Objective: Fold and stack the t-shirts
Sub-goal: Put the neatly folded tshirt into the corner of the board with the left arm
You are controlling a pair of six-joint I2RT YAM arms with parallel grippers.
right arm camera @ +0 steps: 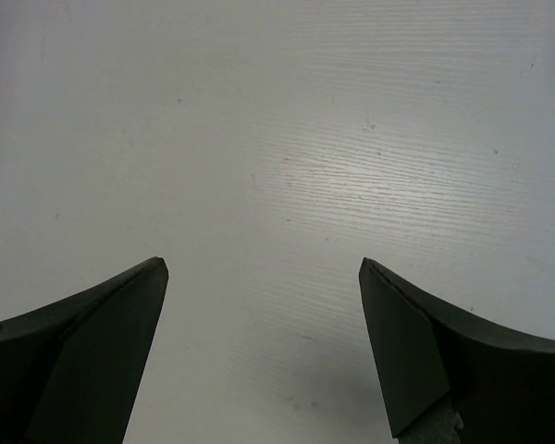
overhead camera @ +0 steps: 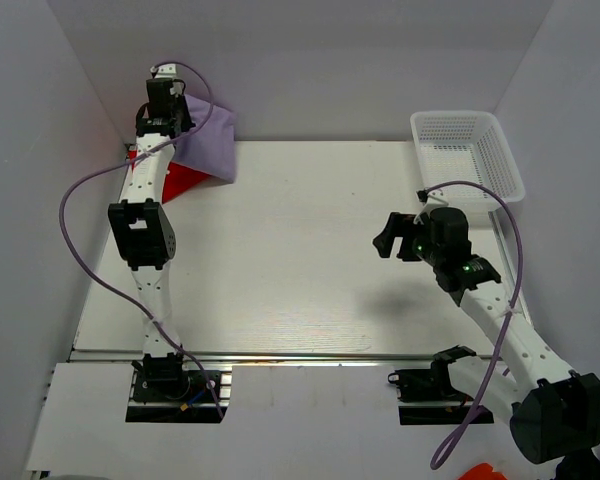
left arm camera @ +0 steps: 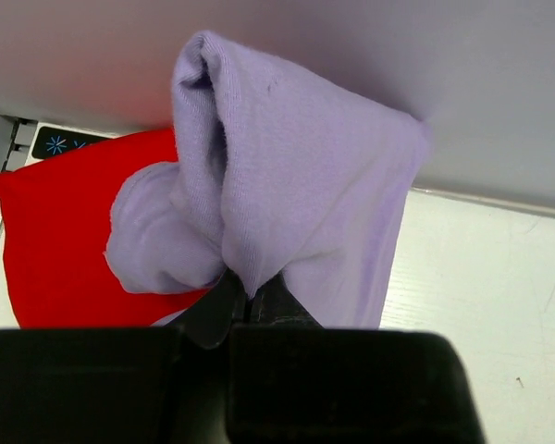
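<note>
Left gripper [left arm camera: 245, 301] pinches the bunched lavender t-shirt [left arm camera: 296, 185], partly over the folded red t-shirt [left arm camera: 55, 240]; right gripper [right arm camera: 262, 265] gapes, well apart.

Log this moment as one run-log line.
left end effector: shut on lavender t-shirt, bunched | red t-shirt: folded, under it, far-left corner | right end effector: open, empty, over table

Lavender shirt [left arm camera: 296, 185]: plain pale purple all over. Red shirt [left arm camera: 60, 240]: solid bright red. Black label [left arm camera: 65, 143] behind it, light-blue star marks. Table [overhead camera: 300, 260]: white, faint wood-grain streaks. Basket [overhead camera: 467, 150]: white, open mesh grid. Left arm [overhead camera: 145, 185], right arm [overhead camera: 505, 325]: white links, black joints; green lights glowing on right one. Cable [overhead camera: 64, 212]: purple. Left gripper [left arm camera: 245, 301], right gripper [right arm camera: 264, 277]: black. Walls [overhead camera: 310, 60]: pale grey-white.
</note>
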